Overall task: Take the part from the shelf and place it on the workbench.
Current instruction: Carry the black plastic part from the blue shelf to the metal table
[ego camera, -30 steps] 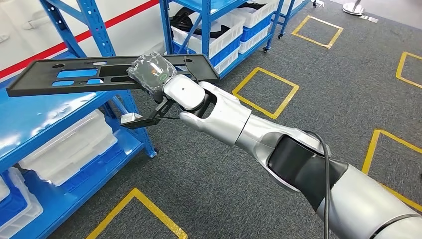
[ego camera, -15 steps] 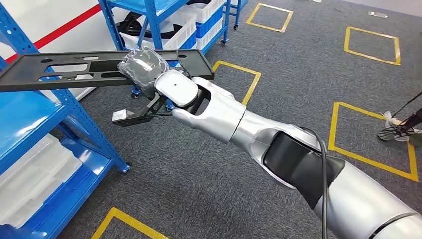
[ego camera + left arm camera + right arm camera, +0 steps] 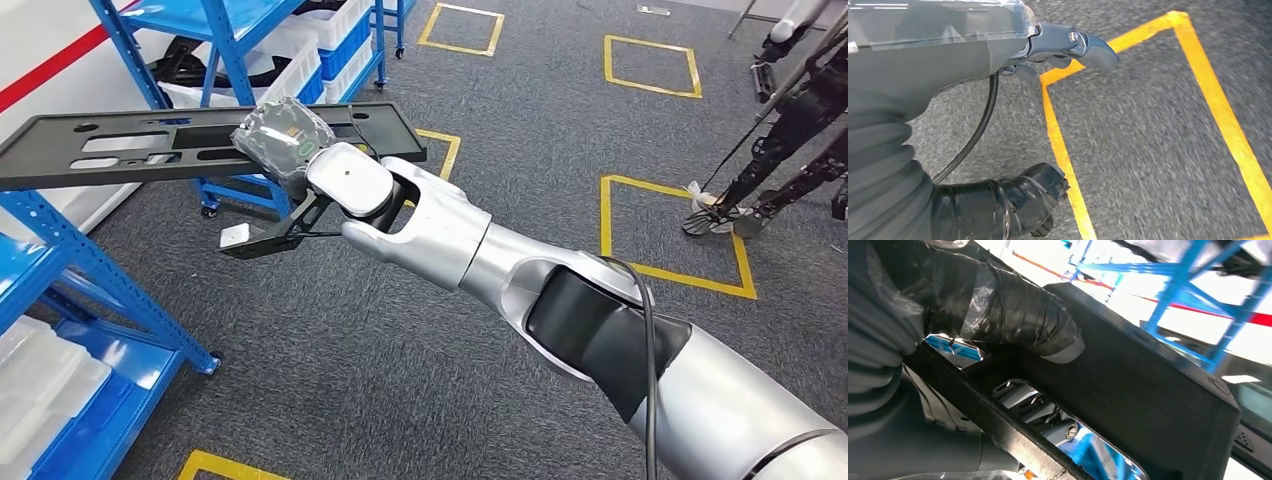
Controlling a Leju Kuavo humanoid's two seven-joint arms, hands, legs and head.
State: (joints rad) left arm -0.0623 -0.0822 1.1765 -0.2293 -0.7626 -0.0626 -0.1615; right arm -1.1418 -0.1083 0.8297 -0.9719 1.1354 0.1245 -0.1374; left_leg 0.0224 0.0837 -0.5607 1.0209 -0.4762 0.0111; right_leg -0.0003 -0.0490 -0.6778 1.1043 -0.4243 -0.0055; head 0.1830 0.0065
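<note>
One hand carries the load: my right hand (image 3: 285,140) is closed around the part (image 3: 120,148), a long flat black panel with cut-out slots. The grip sits toward the panel's near end, so most of its length juts out sideways past the hand. In the right wrist view, the thumb (image 3: 1018,322) presses on the panel's underside, and the fingers (image 3: 1038,407) on top show through a slot. I read this as a firm clamp, top and bottom.

My left hand (image 3: 1058,50) hangs over the carpet (image 3: 1158,130); it holds nothing that I can see, and I cannot tell how far its fingers are spread.

Task status, as I judge it: pick-up is complete. The part is off the shelf (image 3: 70,260) and held level in the air above the floor, beside the blue racking. Placement remains. With the workbench still to be reached, transport and set-down are both outstanding.
</note>
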